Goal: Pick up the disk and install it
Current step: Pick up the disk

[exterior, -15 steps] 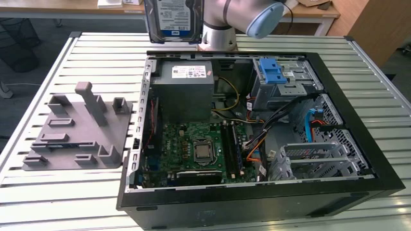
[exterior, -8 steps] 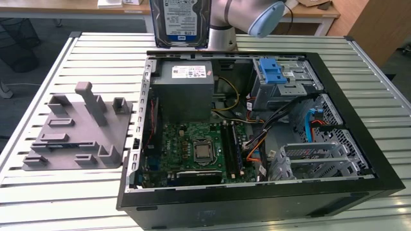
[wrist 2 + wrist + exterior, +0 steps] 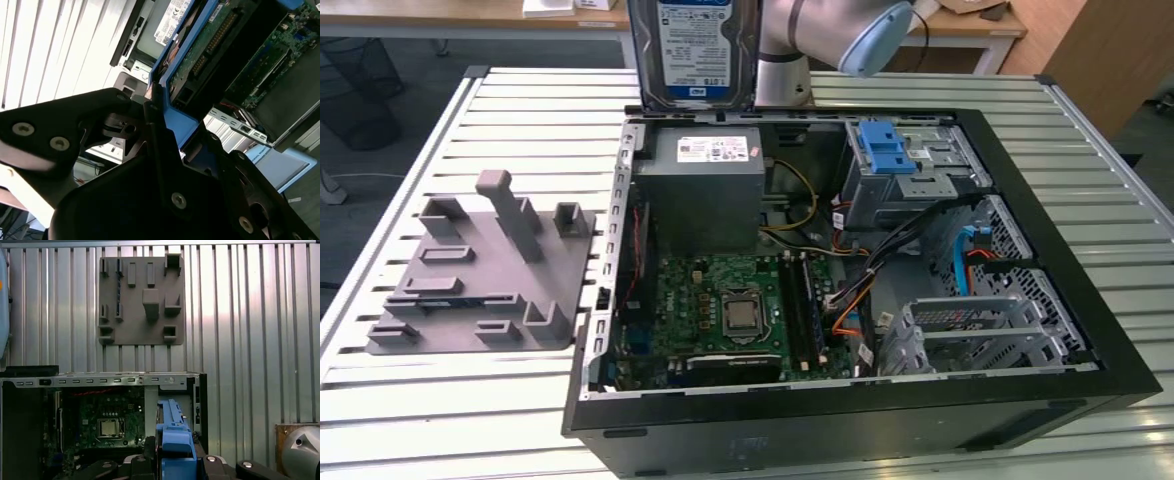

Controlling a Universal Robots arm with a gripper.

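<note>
above the open computer case (image 3: 854, 425), the pincer (image 3: 155, 107) grips the disk (image 3: 698, 50) upright.

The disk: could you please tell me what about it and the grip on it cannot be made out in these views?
- Exterior view: the disk is cut off by the top edge, so its upper end is unseen.
- Second wrist view: the black jaws cover the disk's near end, and its label side faces away.
- First wrist view: the disk shows edge-on, with its lower end behind the jaws.
</note>
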